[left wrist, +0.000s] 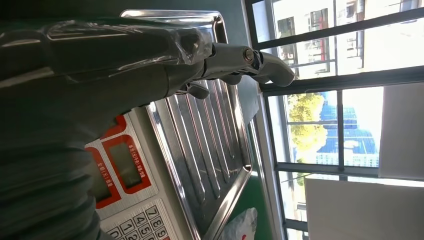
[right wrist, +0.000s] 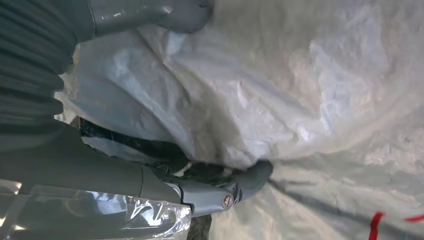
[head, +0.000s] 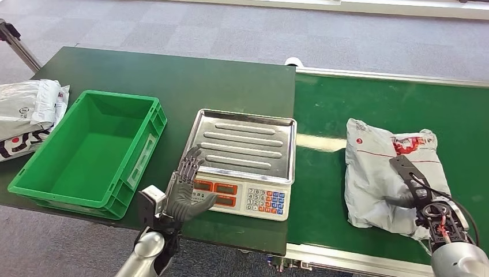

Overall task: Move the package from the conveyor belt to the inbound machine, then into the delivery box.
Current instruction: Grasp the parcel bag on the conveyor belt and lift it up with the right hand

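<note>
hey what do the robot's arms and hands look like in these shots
Silver metal arms ending in dark grey hands: the left hand has black segmented fingers and a thick grey thumb; the right hand shows red and black cables at the wrist. Close up, grey ribbed covers and clear plastic wrap.

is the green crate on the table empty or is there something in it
Empty. The head view shows the green crate's bare floor, nothing inside it.

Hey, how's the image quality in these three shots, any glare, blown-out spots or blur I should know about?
Head view: even light, sharp, mild sheen on the ribbed steel scale tray. Left wrist view: bright windows wash out, the left robot hand looms dark and soft against them. Right wrist view: the crinkled white plastic package sits so close it is dull and blurry, with the right robot hand gripping it.
</note>
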You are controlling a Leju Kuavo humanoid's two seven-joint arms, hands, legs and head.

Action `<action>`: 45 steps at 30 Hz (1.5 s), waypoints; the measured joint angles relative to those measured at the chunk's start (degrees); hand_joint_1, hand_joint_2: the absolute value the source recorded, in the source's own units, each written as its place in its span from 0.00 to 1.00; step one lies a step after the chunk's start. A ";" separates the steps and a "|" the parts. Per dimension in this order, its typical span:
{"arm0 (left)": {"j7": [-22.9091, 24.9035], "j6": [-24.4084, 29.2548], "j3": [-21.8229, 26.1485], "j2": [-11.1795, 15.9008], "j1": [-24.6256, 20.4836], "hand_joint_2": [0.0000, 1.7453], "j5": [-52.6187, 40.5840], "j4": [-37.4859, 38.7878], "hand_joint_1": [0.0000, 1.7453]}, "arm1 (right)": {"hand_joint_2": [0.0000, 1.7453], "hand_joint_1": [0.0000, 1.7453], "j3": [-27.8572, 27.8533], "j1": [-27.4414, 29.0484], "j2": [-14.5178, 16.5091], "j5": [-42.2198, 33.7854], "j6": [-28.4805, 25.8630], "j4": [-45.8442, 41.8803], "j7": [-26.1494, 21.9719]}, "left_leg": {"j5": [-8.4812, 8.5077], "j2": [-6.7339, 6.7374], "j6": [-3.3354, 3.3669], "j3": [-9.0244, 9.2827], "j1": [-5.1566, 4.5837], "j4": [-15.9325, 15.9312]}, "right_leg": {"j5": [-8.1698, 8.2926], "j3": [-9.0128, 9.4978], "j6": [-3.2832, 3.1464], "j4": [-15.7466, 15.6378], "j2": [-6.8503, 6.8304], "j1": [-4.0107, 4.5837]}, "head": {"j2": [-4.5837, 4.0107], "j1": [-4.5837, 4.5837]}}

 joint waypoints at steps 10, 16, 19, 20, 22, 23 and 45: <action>-0.25 0.01 0.05 0.61 -1.38 1.00 0.71 -0.01 0.00 | 1.00 1.00 -1.48 -1.08 -0.31 -0.99 0.50 0.04 -3.00 | 0.00 0.00 0.00 0.03 0.00 0.01 | 0.02 -0.01 0.01 0.00 0.01 0.00 | 0.00 -0.02; -0.55 0.71 0.52 0.78 -1.28 1.00 1.01 -0.19 0.00 | 1.00 1.00 -1.53 -1.68 -0.33 -0.57 0.17 0.04 -6.44 | 0.00 0.00 0.00 0.00 0.00 0.01 | 0.02 0.00 0.01 0.00 0.01 0.00 | 0.00 -0.01; -0.58 1.02 1.28 0.77 -0.61 1.00 1.05 -1.02 0.00 | 1.00 1.00 -1.52 -2.20 -0.34 -0.22 -1.15 -0.02 -10.79 | 0.00 0.00 0.00 0.00 0.00 0.01 | 0.02 0.00 0.01 0.00 0.01 0.00 | 0.00 -0.01; -0.58 1.11 1.57 0.77 -0.24 1.00 0.98 -1.42 0.00 | 1.00 1.00 -1.52 -2.32 -0.32 -0.34 -1.69 -0.06 -12.35 | 0.00 0.00 0.00 0.00 0.00 0.01 | 0.02 0.00 0.01 0.00 0.01 0.00 | 0.00 -0.01; -0.58 1.25 2.01 0.77 0.71 1.00 0.68 -2.27 0.00 | 1.00 1.00 -1.52 -2.46 -0.24 -0.67 -2.72 -0.22 -15.30 | 0.00 0.00 0.00 -0.01 0.00 0.01 | 0.02 0.00 0.01 0.00 0.01 0.00 | 0.00 -0.01; -0.57 1.27 2.13 0.77 1.22 1.00 0.48 -2.66 0.00 | 1.00 1.00 -1.51 -2.48 -0.16 -0.81 -3.14 -0.32 -16.47 | 0.00 0.00 0.00 -0.01 0.00 0.01 | 0.02 0.00 0.01 0.00 0.01 0.00 | 0.00 -0.01; 0.07 4.38 2.81 -0.05 5.80 1.00 -2.40 -6.77 0.00 | 1.00 1.00 -0.37 -3.18 1.12 -2.61 -13.31 -3.64 -21.28 | 0.00 0.00 0.00 -0.04 0.00 0.00 | 0.02 -0.02 0.01 0.00 0.01 0.00 | 0.00 -0.01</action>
